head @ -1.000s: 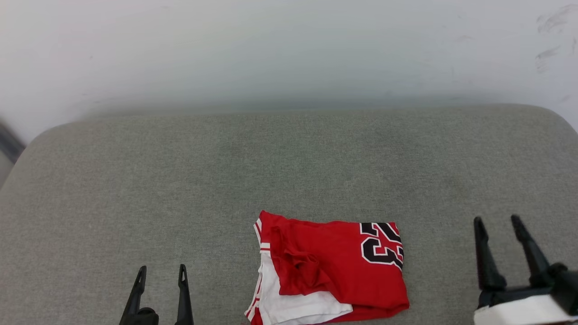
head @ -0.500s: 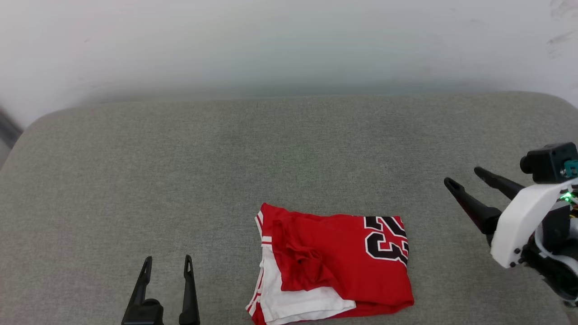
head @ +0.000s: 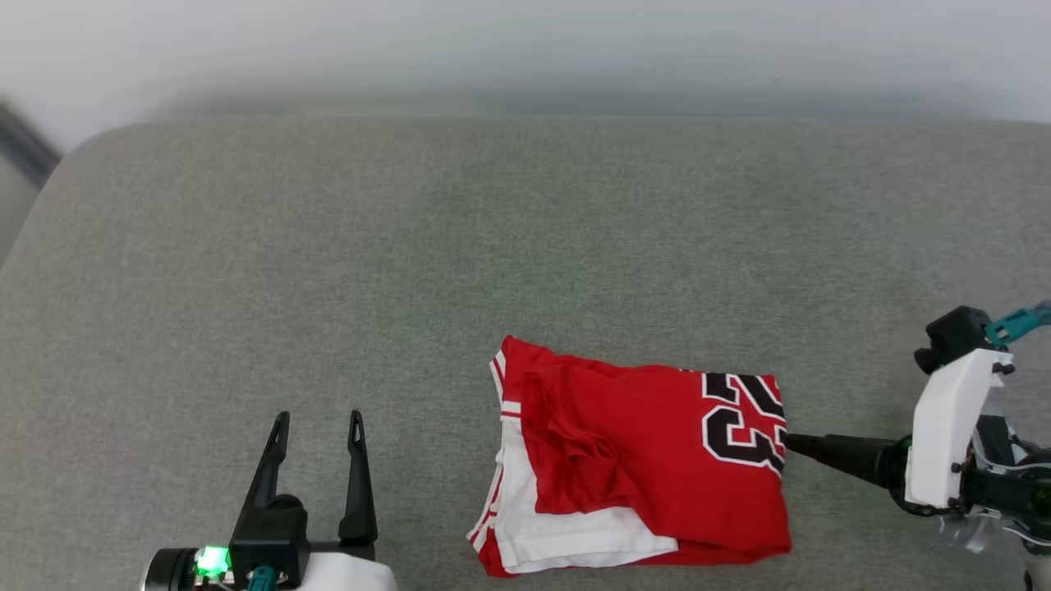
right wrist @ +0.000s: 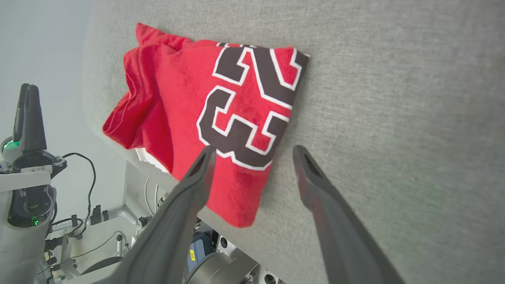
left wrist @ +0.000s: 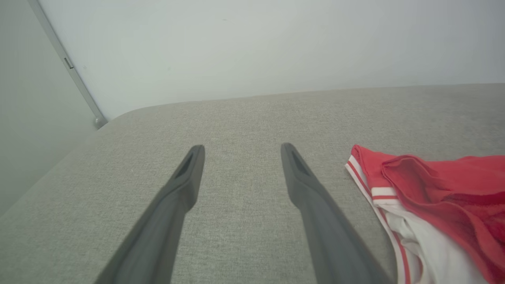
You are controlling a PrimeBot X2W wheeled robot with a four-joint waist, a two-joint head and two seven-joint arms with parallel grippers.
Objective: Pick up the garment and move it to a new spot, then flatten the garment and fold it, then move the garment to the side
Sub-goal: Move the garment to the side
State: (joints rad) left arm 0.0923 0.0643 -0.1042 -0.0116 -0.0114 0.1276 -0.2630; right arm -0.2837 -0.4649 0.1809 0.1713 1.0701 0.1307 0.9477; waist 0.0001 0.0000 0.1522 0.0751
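Item: the garment (head: 649, 460), a red jersey shirt with white sleeve cloth and a black "23" print. It lies folded into a compact, several-layered packet on the grey cushion (head: 328, 246), close to the cushion's near edge and right of its middle.

Left gripper (head: 318, 419): over the cushion's near edge, left of its middle. Fingers are parted wide with nothing between them.

Right gripper (right wrist: 255, 152): low over the right part of the cushion. Jaws are well apart and empty. One finger is above the printed edge of the packet and the other above bare cushion. Contact with the cloth cannot be confirmed.

Handling assessment: the cloth appears light, soft and limp, with no stiffness of its own. The loose layers would likely slide or unfold if only the top ply were pinched. The printed fold edge looks the soundest hold, with a finger under the whole stack. A rumpled ridge near the packet's middle suggests uneven thickness
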